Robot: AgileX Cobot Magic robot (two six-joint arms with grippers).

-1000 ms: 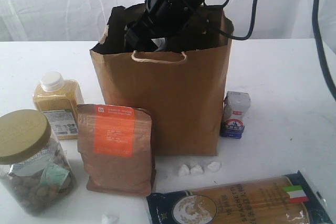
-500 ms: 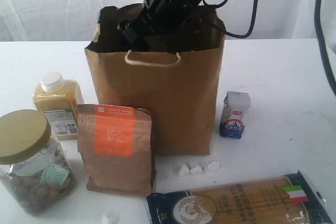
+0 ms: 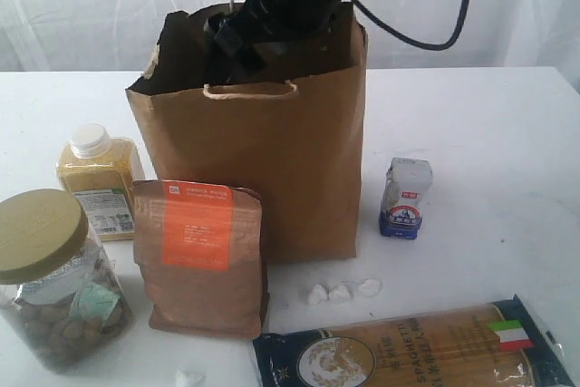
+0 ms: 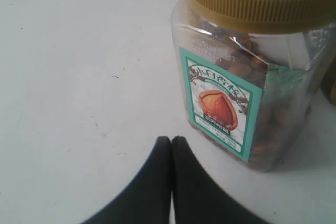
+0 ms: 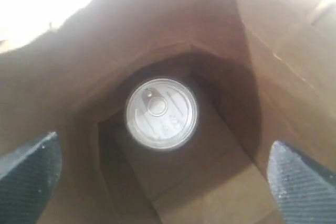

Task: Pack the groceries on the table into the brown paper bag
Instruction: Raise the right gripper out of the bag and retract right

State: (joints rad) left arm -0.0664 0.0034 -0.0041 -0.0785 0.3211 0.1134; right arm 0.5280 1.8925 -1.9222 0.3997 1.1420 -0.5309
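— What's on the bench (image 3: 480, 124)?
— The brown paper bag (image 3: 272, 169) stands upright mid-bench, with the right fingers (image 5: 300, 179) spread wide and empty inside it. The spaghetti pack (image 3: 408, 351) lies flat in front. The jar (image 3: 54, 269), pouch (image 3: 201, 256) and bottle (image 3: 100, 178) stand to its left, and the carton (image 3: 405, 198) to its right.
— And the left fingers (image 4: 163, 166)?
— Pressed together, holding nothing, near the jar. The can (image 5: 161, 113) sits upright on the bag's floor.
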